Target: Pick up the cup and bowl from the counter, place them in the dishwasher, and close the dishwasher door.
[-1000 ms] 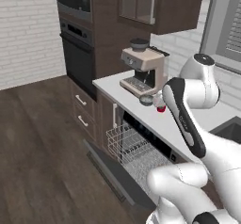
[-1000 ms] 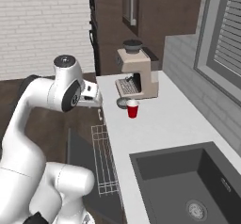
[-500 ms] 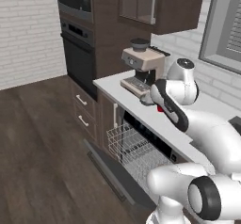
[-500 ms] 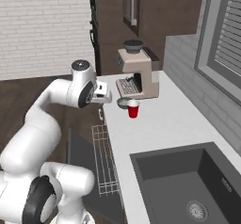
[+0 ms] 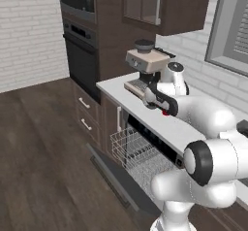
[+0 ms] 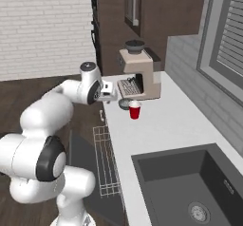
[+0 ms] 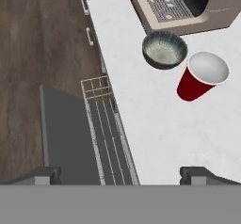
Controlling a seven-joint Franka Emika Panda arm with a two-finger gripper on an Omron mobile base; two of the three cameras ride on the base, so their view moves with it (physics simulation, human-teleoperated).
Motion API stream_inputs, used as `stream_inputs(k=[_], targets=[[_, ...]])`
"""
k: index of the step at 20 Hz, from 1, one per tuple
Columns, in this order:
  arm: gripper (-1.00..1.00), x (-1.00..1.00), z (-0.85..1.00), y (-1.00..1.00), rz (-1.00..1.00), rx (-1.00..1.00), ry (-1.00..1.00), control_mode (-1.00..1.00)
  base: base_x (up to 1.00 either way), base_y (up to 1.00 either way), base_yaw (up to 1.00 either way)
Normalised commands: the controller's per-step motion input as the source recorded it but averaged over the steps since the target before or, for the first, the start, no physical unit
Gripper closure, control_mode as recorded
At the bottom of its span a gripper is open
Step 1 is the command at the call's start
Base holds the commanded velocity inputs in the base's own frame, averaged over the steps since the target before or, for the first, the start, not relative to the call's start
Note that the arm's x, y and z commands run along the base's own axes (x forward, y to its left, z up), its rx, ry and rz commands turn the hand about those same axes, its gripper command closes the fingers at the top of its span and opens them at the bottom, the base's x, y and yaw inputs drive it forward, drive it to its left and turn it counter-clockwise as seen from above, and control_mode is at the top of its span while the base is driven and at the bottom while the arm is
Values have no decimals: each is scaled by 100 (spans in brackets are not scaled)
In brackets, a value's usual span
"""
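Note:
The red cup (image 7: pixel 202 75) stands upright on the white counter (image 7: pixel 155 124), touching or nearly touching the grey-green bowl (image 7: pixel 164 50) beside it, in front of the coffee machine. My gripper (image 7: pixel 120 176) hangs above the counter's edge, open and empty, its fingertips (image 7: pixel 47 173) far apart. From the right base the gripper (image 6: pixel 110 91) sits just left of the bowl (image 6: pixel 125 103) and cup (image 6: pixel 135 110). The dishwasher door (image 7: pixel 66 133) lies dropped open, with the wire rack (image 7: pixel 106 124) pulled out over it. My arm covers most of the cup (image 5: pixel 166 112) in the left base view.
A beige coffee machine (image 6: pixel 137 75) stands right behind the bowl. The dark sink (image 6: pixel 190 182) is set into the counter nearer the base. A black wall oven (image 5: pixel 80 55) and brown drawers (image 5: pixel 87 113) stand beyond the open dishwasher (image 5: pixel 135 152).
My arm has swung out and the hand has moved toward the coffee machine, ending beside the bowl and cup. Cup and bowl have not moved.

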Motion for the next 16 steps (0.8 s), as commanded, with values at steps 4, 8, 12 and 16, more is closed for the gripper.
stream_inputs(k=[4,8,12,16], targets=[[-100,69,-34,0,0,-5,1,-100,0,0,0],[-100,69,-36,0,0,-2,6,-100,0,0,0],[-100,62,-33,-4,0,-1,5,-100,0,0,0],[-100,60,-22,-2,0,-3,3,-100,0,0,0]])
